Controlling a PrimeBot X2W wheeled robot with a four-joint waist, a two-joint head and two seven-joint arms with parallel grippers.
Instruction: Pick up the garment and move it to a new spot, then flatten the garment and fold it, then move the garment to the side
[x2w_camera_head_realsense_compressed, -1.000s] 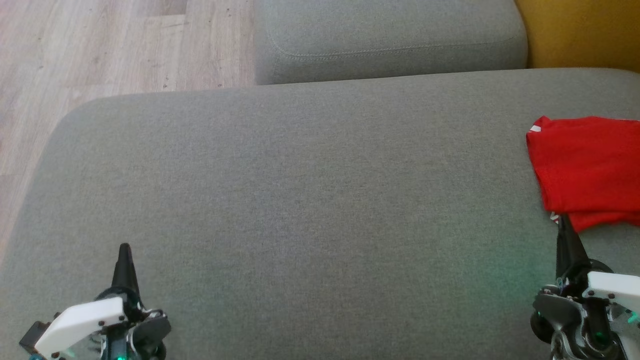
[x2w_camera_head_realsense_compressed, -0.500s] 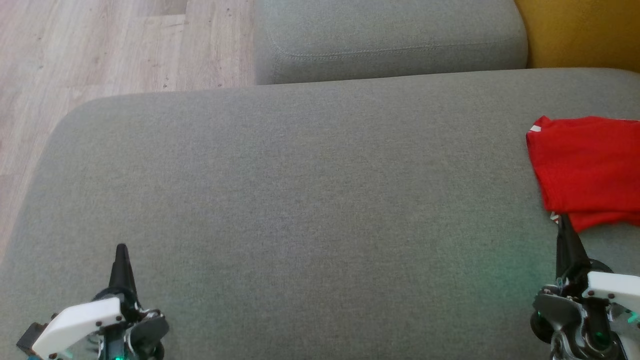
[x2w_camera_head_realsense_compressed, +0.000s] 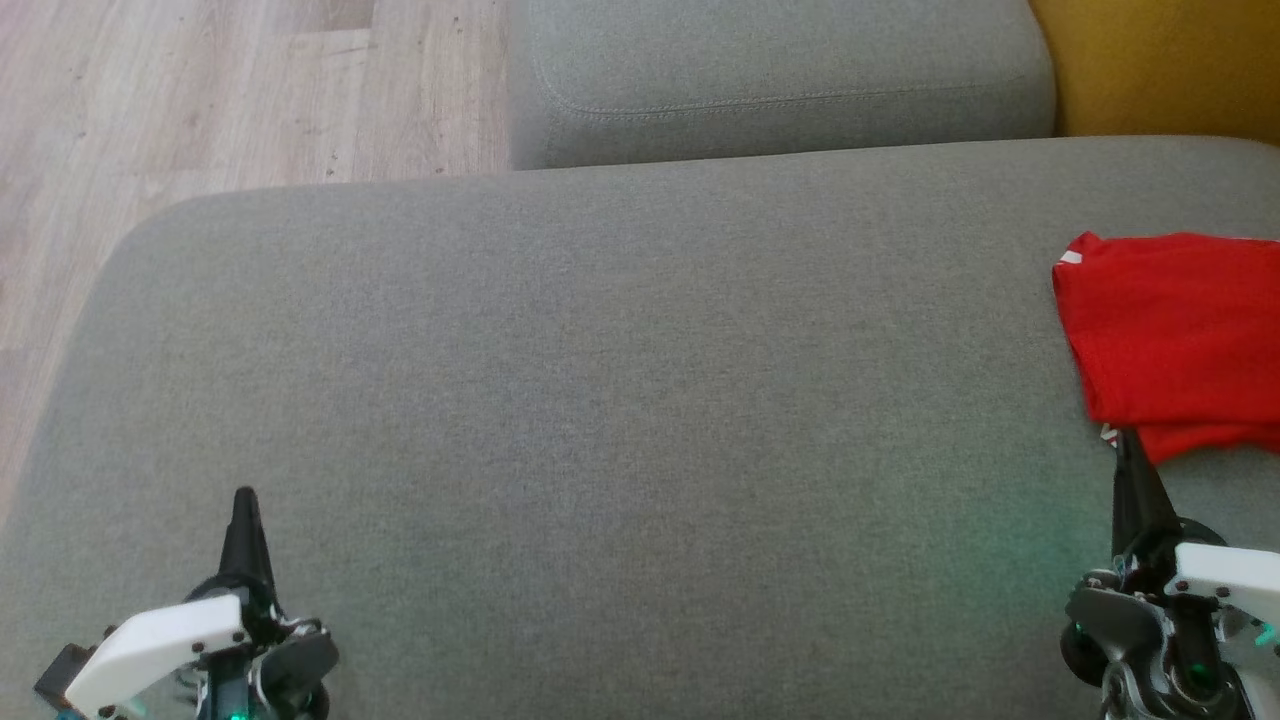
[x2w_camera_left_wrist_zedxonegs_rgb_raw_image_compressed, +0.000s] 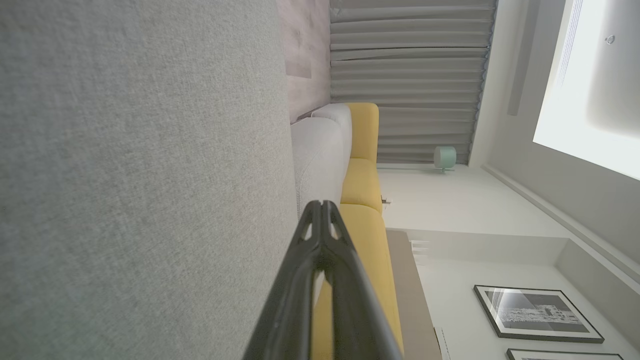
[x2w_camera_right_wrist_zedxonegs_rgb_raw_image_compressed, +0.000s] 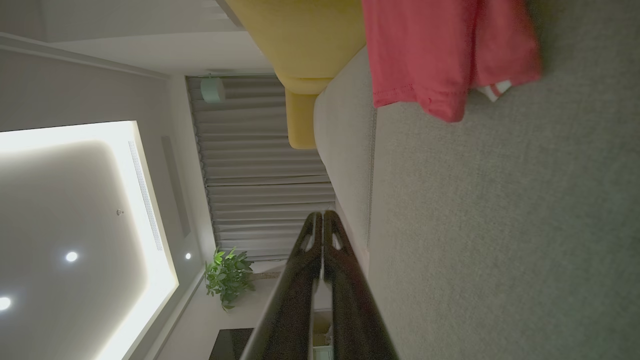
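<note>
Garment: red, folded in flat layers, stitched hem, small white striped trim at near corner. Lies on grey seat cushion, just ahead of right gripper tip, not held. Right gripper: fingers pressed together, nothing between. Left gripper: fingers also together, empty, well apart from garment, on its left. Yellow cushion beyond garment.

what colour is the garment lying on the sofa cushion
Red, with a small white-striped trim at its edge; the garment shows best in the head view.
</note>
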